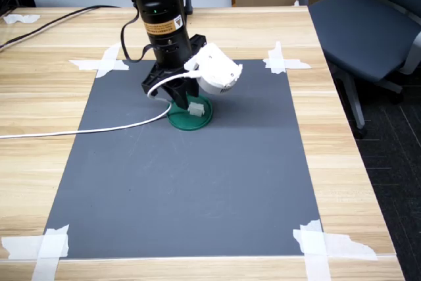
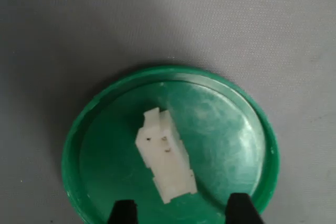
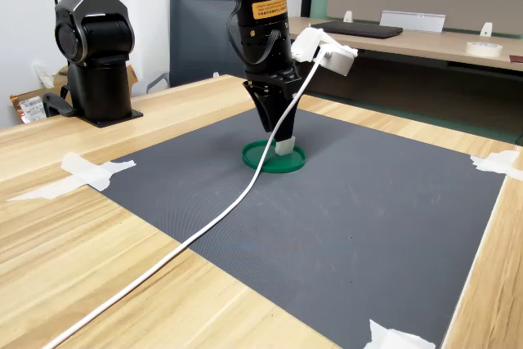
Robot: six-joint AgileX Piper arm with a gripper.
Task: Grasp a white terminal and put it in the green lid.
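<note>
The green lid [image 1: 191,121] [image 3: 273,158] lies on the dark grey mat, toward its far side in the first exterior view. A small white terminal [image 2: 165,156] [image 1: 195,106] [image 3: 284,146] sits inside the lid [image 2: 231,129], on its floor, off centre. My gripper [image 2: 184,211] [image 1: 189,104] [image 3: 280,138] points straight down over the lid. Its two black fingertips [image 2: 125,212] stand well apart on either side of the terminal's near end, with visible gaps, so the gripper is open and touches nothing.
The grey mat [image 1: 197,189] is taped at its corners onto a wooden table. A white cable [image 3: 212,226] trails from the white wrist camera housing [image 1: 214,70] across the mat. My black arm base [image 3: 94,46] stands on the table, and an office chair [image 1: 368,24] is beside it.
</note>
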